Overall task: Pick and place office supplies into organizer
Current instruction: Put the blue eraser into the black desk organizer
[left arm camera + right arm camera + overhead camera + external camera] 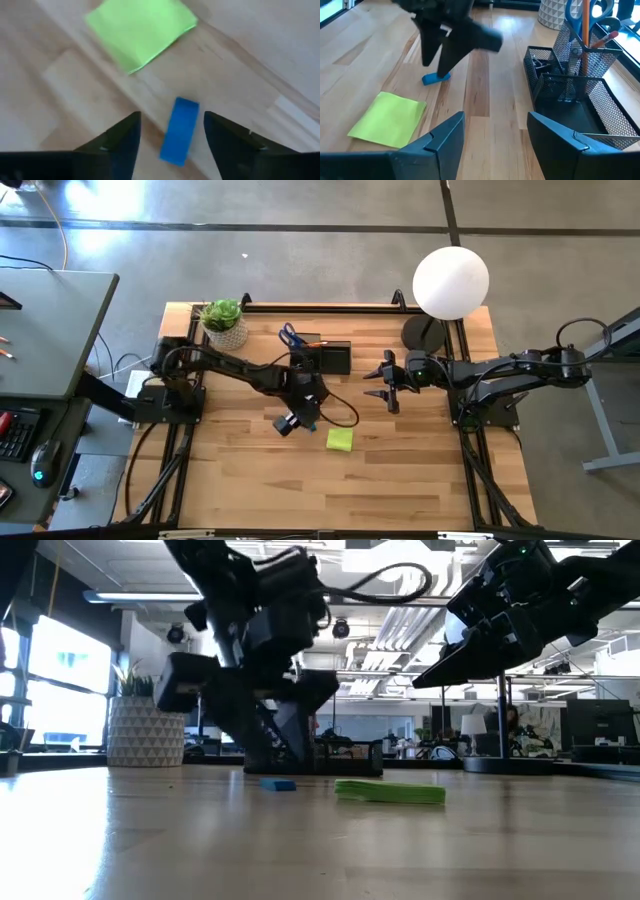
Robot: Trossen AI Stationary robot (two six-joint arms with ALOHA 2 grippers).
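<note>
The left gripper (170, 132) hangs spread over the small blue piece (179, 131) — jaws straddling it. Descend squarely, then pinch its narrow sides — avoid the sticky note pad (141, 29).

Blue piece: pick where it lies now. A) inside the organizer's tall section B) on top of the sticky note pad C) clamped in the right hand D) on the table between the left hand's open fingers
D: the blue piece lies flat on the table between the left hand's open fingers, apart from the sticky note pad.
</note>
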